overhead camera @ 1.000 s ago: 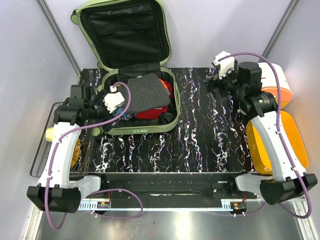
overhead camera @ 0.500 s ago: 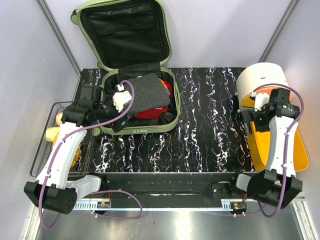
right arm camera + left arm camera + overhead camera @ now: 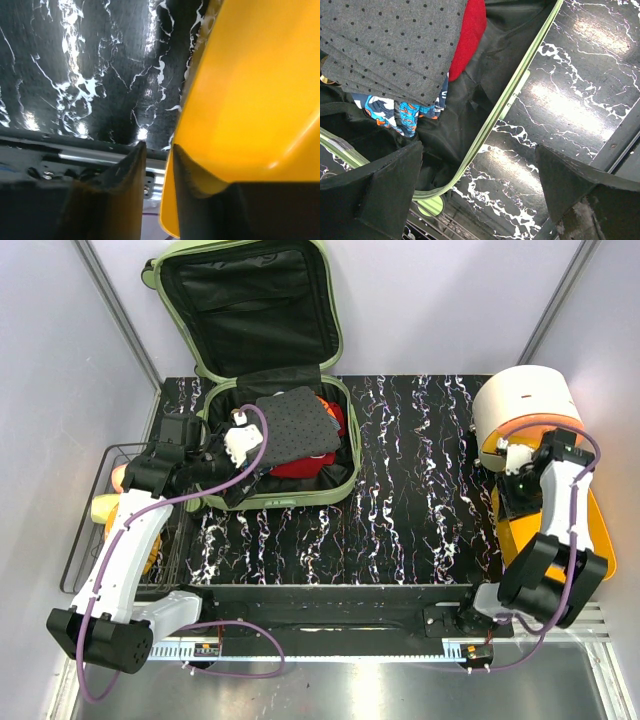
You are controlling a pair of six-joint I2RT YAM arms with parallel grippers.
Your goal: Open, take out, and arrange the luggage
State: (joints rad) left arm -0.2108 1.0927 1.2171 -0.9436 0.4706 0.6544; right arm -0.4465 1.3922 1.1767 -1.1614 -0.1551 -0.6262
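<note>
- The left gripper [image 3: 479,146] stood spread wide and held nothing; we saw it above the near rim of the luggage [image 3: 250,300], with no finger touching that rim.
- The luggage lay open at the far left of the black marbled table [image 3: 420,500]. Its lid stood up against the back wall, and its lower half lay flat on the table.
- In the lower half lay a gray dotted cloth [image 3: 395,45], on top of a red garment [image 3: 467,30] and a blue patterned cloth [image 3: 402,112].
- The right gripper [image 3: 157,146] had its fingers close together, with the rim of the yellow-orange tray [image 3: 250,90] in the narrow gap. We could not tell whether they pinched it.
</note>
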